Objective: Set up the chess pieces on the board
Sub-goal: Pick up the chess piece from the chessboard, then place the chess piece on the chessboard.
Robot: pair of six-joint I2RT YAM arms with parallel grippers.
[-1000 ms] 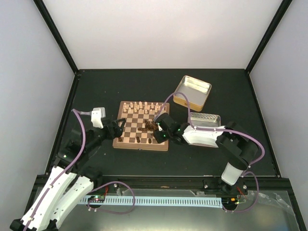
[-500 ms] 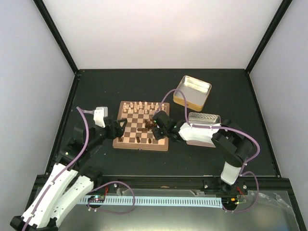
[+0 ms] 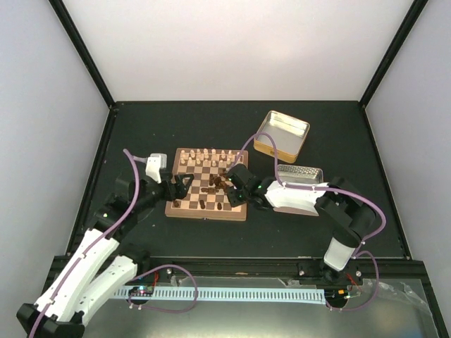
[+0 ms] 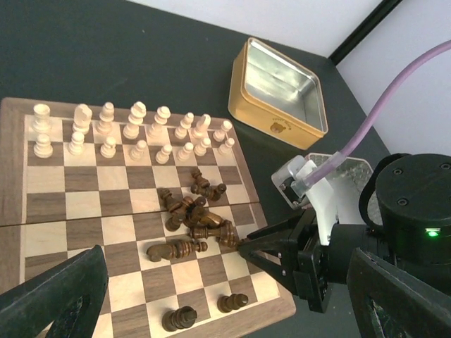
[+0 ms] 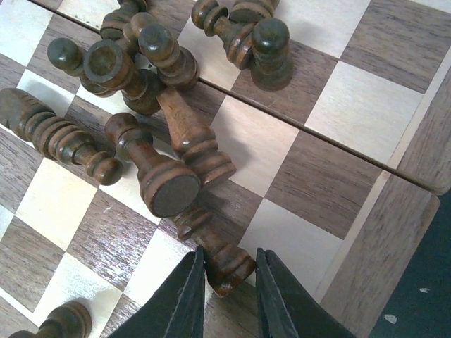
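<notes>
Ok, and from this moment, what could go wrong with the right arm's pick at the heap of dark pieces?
1. The right gripper flanks only the base end of a lying dark piece; pinched that far off-centre, it may pivot or slip out.
2. That piece lies against a neighbouring fallen piece in the pile; lifting could drag or roll others.
3. Two dark pieces stand close by; a careless swing could topple them.

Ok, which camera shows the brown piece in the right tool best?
The right wrist view: the dark piece lies big and close, the right tool shut on it. The left wrist view shows it small at the tool's tip. From the top it's too tiny to see.
</notes>
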